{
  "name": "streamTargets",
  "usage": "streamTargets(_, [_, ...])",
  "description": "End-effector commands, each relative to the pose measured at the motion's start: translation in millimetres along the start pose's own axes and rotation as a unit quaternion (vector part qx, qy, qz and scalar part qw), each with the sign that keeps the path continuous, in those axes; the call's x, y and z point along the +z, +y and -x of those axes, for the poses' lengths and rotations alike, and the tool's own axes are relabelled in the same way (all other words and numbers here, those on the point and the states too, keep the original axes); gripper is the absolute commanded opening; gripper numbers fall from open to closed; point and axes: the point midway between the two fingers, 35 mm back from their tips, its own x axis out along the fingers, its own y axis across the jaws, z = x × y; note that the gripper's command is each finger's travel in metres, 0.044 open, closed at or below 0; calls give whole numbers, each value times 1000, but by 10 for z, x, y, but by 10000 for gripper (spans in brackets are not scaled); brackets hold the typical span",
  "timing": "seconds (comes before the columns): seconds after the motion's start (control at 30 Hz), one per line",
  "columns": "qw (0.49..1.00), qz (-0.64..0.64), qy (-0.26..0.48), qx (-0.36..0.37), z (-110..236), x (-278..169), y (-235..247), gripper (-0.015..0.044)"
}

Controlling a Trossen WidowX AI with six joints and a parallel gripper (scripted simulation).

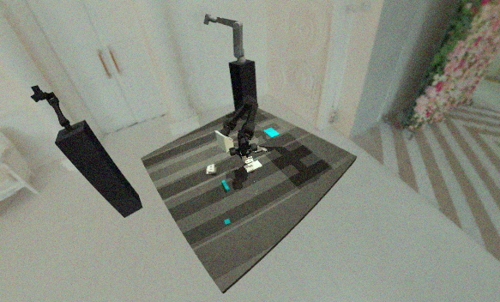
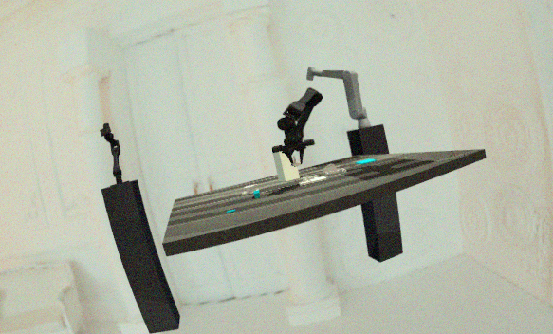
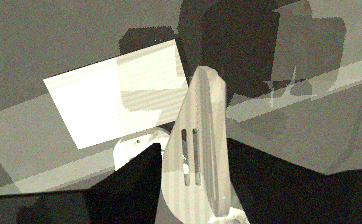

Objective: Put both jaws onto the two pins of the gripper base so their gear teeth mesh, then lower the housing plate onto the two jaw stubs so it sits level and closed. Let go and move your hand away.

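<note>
My gripper [image 1: 246,154] [image 2: 297,162] [image 3: 191,148] is shut on a pale slotted piece [image 3: 177,175], which looks like a jaw, and holds it above the table. A bright white flat plate [image 1: 255,166] [image 2: 313,179] [image 3: 99,105] lies left of and beyond the fingers in the wrist view. A rounded white part with holes [image 1: 249,160] [image 3: 132,148] lies against its near edge, partly behind the left finger. Another pale part [image 1: 210,169] [image 2: 250,190] lies apart from them, and one more pale piece [image 1: 262,149] [image 2: 331,169] lies on the other side. Which of these is the base is unclear.
A tall cream board [image 1: 225,141] [image 2: 285,168] stands close beside the gripper. Cyan pieces lie on the striped table [image 1: 256,240] [image 2: 265,219]: a square [image 1: 271,132] [image 2: 365,161], a block [image 1: 225,185] [image 2: 257,194] and a small patch [image 1: 227,221] [image 2: 230,211].
</note>
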Motion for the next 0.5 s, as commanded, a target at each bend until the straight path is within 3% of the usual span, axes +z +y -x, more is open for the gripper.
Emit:
streamTargets(0.0, [1000, 25, 1, 5, -5, 10, 172, 134])
streamTargets(0.47, [998, 61, 6, 11, -39, 13, 432, 134])
